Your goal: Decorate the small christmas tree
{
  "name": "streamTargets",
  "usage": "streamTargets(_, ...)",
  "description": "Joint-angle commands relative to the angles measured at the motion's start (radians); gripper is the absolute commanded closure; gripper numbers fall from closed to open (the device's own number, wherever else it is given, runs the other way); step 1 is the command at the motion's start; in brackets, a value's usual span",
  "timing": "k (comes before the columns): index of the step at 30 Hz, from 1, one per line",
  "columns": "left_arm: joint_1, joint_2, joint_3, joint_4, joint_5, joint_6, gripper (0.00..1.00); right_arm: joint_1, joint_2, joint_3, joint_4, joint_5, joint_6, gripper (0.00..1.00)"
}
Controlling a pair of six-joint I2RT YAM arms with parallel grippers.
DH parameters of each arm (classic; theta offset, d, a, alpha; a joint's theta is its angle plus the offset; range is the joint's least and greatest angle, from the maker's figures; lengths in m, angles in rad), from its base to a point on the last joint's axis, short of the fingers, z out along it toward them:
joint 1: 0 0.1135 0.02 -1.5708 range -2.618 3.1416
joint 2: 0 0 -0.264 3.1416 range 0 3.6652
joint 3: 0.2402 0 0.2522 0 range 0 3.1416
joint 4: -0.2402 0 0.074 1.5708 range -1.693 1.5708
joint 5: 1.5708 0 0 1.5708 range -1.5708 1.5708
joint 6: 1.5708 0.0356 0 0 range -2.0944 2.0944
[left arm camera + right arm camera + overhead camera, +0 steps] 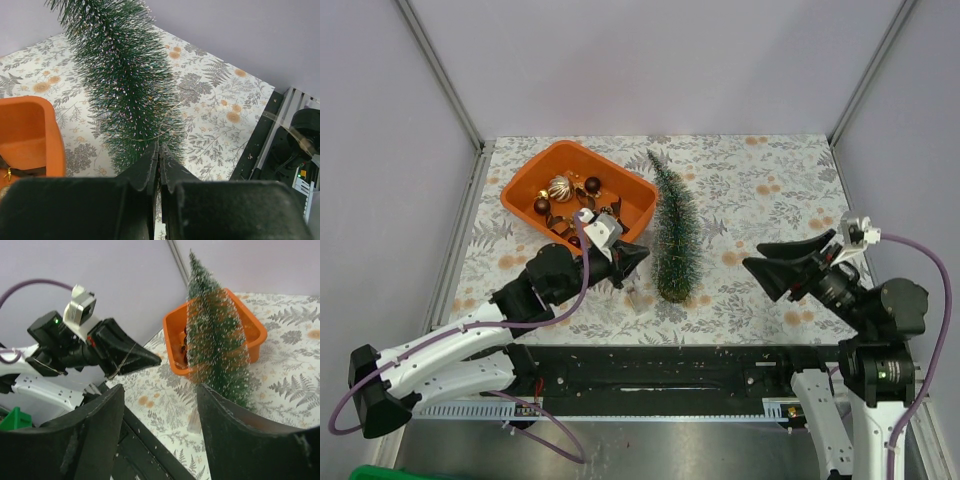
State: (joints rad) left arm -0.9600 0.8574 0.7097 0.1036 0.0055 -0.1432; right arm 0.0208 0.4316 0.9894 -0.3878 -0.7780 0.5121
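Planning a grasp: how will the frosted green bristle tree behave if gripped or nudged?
The slim frosted green bristle tree stands tall and narrow, so a high nudge probably tips it. Its thin bristles likely squash when gripped and suggest low weight.

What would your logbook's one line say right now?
tree standing upright | left gripper: jaws shut by tree base, thread across them | right gripper: jaws open, empty | baubles in orange tray
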Motion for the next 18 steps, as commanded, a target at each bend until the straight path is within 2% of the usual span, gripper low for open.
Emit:
streamTargets(1, 0.010, 0.008, 0.014, 0.042, 0.039, -0.041, 0.94, 0.005, -0.108, -0.102, -0.025, -0.066, 0.061, 0.29)
streamTargets(4, 0.010, 0.026, 0.031, 0.042, 0.048, -0.041, 0.94, -0.001, -0.159, -0.156, -0.002, -0.092, 0.078, 0.25)
streamTargets(8, 0.010, 0.060, 0.059, 0.030, 0.047, -0.035, 0.94, -0.004, -0.113, -0.156, 0.010, -0.075, 0.043, 0.25)
streamTargets(15, 0.014, 0.109, 0.122, -0.018, 0.039, -0.041, 0.95, 0.001, 0.132, -0.057, 0.003, 0.186, -0.112, 0.23)
streamTargets(18, 0.017, 0.120, 0.125, -0.024, 0.040, -0.041, 0.95, 0.074, 0.249, 0.058, -0.028, 0.366, -0.196, 0.23)
